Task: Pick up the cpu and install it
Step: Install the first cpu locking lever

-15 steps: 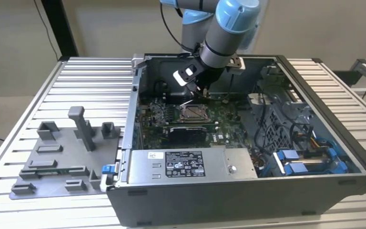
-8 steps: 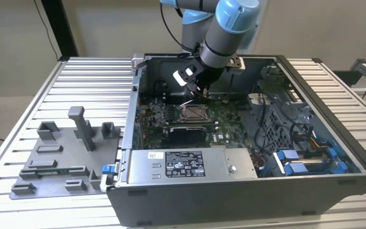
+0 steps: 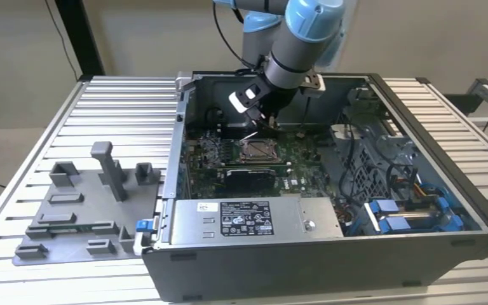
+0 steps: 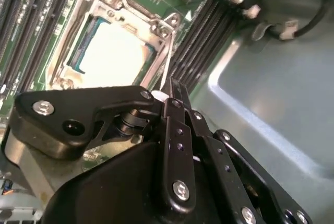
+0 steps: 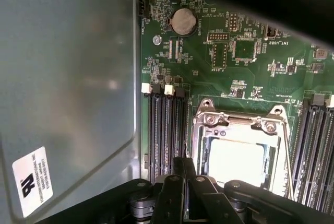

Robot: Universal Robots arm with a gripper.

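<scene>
A: Where is the cpu (image 4: pixel 117 51) at this point?

B: It lies flat inside the socket frame (image 4: pixel 162 28) on the motherboard (image 5: pixel 219 36). Its pale top shows in both wrist views. In the exterior view the socket sits at about six o'clock from the gripper (image 3: pixel 268 122), inside the computer case (image 3: pixel 312 267), with the power supply (image 3: pixel 253 219) further along at six o'clock.

A: And the pincer?

B: Its fingers are pressed together with nothing between them. The tips hang just beside the frame's edge, over the gap between it and the memory slots (image 4: pixel 201 36).

A: What could go wrong from here?

B: Probably a scrape. The tips are close to the frame, so a sideways drift could catch its edge or a slot clip. A push downward off-centre could tilt the chip and bend the contacts beneath. Whether the frame is latched cannot be told, so the chip may shift if knocked.
</scene>
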